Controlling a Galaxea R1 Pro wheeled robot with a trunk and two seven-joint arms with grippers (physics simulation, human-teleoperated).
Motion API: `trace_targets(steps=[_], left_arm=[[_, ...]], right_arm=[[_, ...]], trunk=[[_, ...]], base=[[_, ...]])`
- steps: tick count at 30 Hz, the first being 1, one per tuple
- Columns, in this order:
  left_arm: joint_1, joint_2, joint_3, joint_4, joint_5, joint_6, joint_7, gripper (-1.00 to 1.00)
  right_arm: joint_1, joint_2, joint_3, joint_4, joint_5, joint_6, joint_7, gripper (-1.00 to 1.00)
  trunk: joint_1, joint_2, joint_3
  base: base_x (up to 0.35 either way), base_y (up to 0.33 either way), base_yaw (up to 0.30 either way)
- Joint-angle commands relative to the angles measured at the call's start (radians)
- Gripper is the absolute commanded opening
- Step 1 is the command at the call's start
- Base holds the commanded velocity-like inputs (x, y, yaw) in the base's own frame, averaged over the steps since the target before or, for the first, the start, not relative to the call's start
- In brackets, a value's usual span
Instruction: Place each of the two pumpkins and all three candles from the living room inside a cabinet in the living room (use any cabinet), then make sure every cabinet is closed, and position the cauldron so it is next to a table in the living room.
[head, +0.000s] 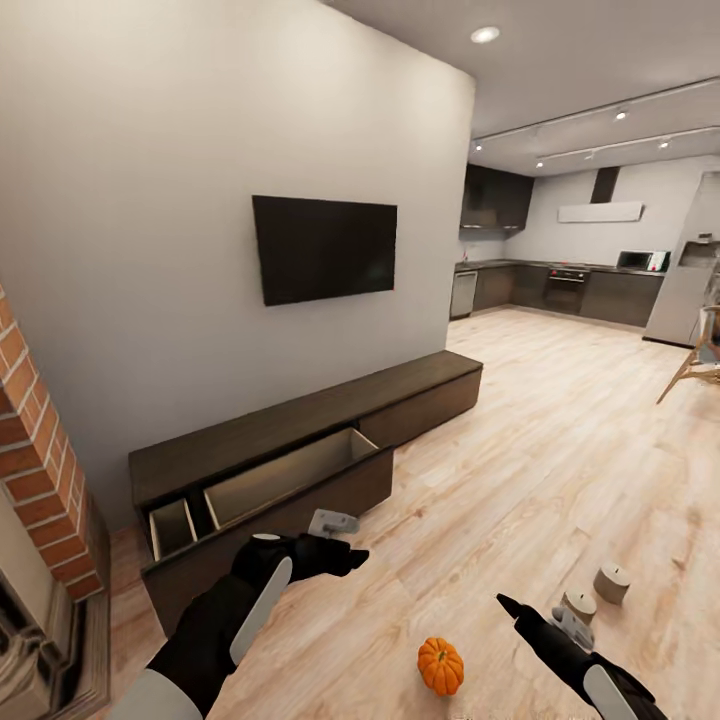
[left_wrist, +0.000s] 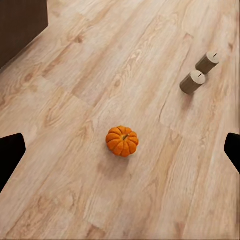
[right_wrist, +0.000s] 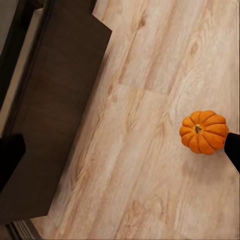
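My left gripper (left_wrist: 120, 150) hangs open over the pumpkin (left_wrist: 122, 141) on the floor near the cabinet's (head: 300, 425) pulled-out drawer (head: 290, 470), so next I lower and grasp it; my right gripper is open and empty.

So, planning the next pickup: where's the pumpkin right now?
In the head view the pumpkin sits on the floor between both arms, left of two candles.

Matt dark wood-grain cabinet (head: 300, 430), pale wood-plank floor (head: 560, 440), ribbed glossy-ish orange pumpkin (head: 440, 666), rough brick (head: 40, 460).
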Motion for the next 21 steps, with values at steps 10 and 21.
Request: trace_targets(steps=[10, 21], left_arm=[[-0.001, 0.0, 0.0, -0.001, -0.002, 0.004, -0.003, 1.0], [-0.001, 0.0, 0.0, -0.001, -0.002, 0.004, -0.004, 1.0]], right_arm=[[-0.001, 0.0, -0.006, 0.002, -0.007, 0.009, 0.004, 1.0], [-0.001, 0.0, -0.006, 0.003, -0.007, 0.009, 0.003, 1.0]], trunk=[[0.0, -0.001, 0.008], [0.0, -0.001, 0.017]], base=[[0.065, -0.06, -0.261], [0.169, -0.167, -0.261]])
